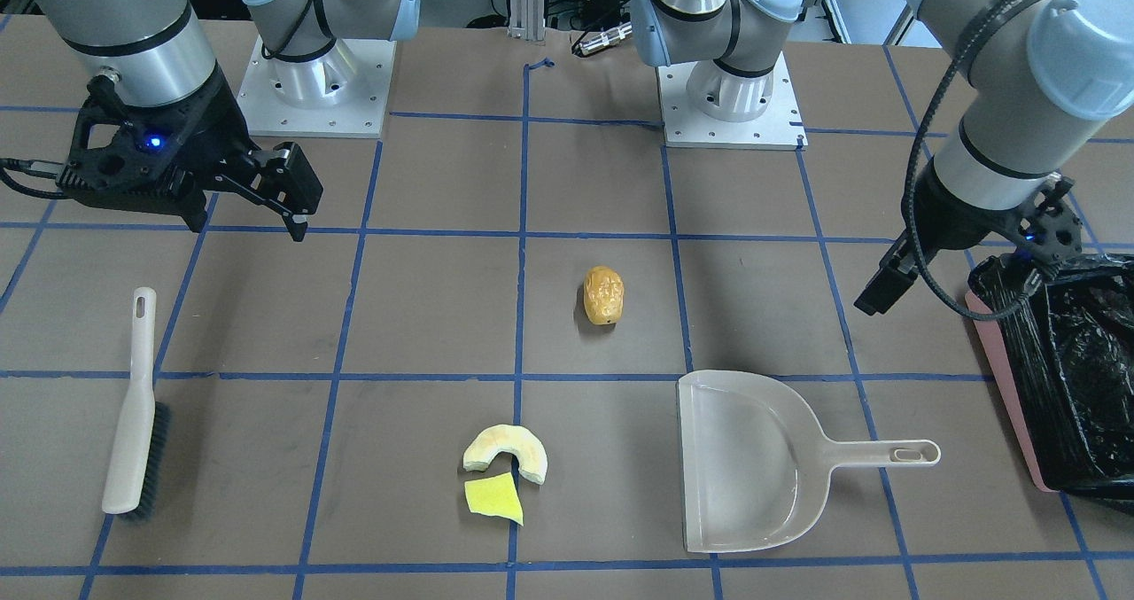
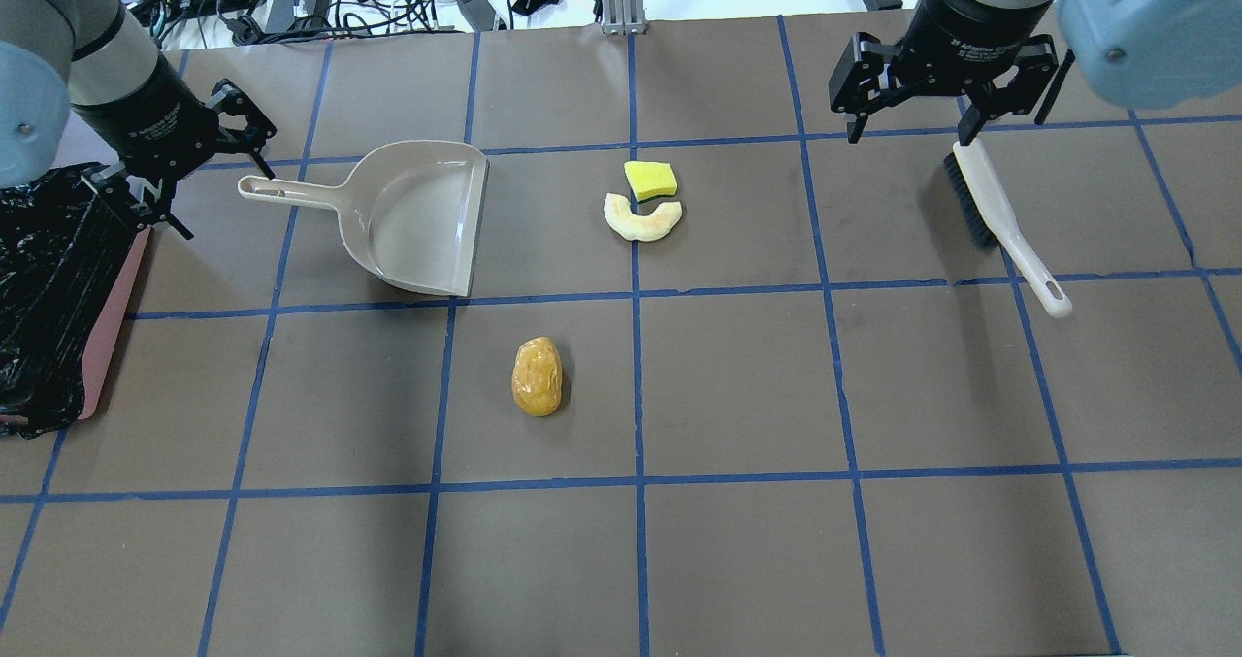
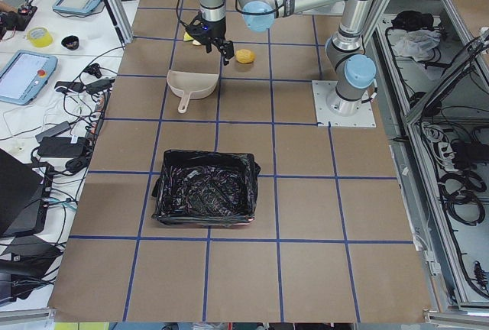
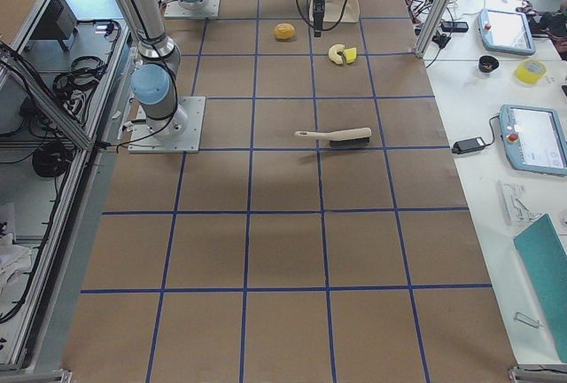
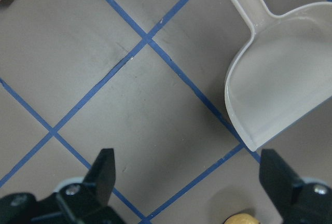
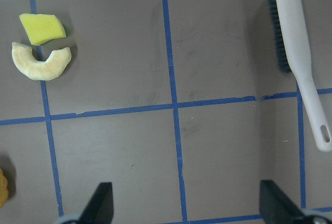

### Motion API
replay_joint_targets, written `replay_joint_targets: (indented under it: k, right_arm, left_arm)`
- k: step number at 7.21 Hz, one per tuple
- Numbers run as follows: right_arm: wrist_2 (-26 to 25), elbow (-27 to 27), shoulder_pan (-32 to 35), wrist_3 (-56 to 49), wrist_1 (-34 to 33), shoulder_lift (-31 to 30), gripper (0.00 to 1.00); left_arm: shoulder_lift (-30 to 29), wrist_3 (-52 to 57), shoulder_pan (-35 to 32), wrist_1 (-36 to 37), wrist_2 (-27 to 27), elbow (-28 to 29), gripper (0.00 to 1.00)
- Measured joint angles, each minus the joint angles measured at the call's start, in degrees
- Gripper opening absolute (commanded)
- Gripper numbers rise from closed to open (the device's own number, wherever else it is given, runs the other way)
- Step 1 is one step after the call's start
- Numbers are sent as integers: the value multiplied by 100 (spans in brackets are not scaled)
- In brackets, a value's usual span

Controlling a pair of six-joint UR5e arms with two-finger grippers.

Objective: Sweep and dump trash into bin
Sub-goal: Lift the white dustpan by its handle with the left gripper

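The trash lies loose on the brown table: an orange-brown lump (image 2: pixel 537 377) near the middle, and a cream crescent rind (image 2: pixel 642 218) touching a yellow scrap (image 2: pixel 650 180) farther out. The bin (image 2: pixel 112 317), pink-sided with a black bag, stands at the table's left end. My left gripper (image 2: pixel 225 201) is open and empty, hovering over bare table beside the beige dustpan (image 2: pixel 417 215). My right gripper (image 2: pixel 946 123) is open and empty above bare table between the rind and the beige hand brush (image 2: pixel 1004 220). The right wrist view shows the brush (image 6: pixel 301 63), rind (image 6: pixel 41 63) and scrap (image 6: pixel 42 28).
The dustpan (image 1: pixel 753 467) lies flat, its mouth facing the trash and its handle toward the bin (image 1: pixel 1001 378). The brush (image 1: pixel 133 414) lies on its side near the table's right end. Both arm bases stand at the robot's side of the table.
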Motion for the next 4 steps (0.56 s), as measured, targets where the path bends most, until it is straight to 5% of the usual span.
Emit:
replay_joint_targets:
  k: [4]
  right_arm:
    - [33,6,-29,-115,-48,123,100]
  left_arm:
    - [-944,-2791,31,966,364,98,100]
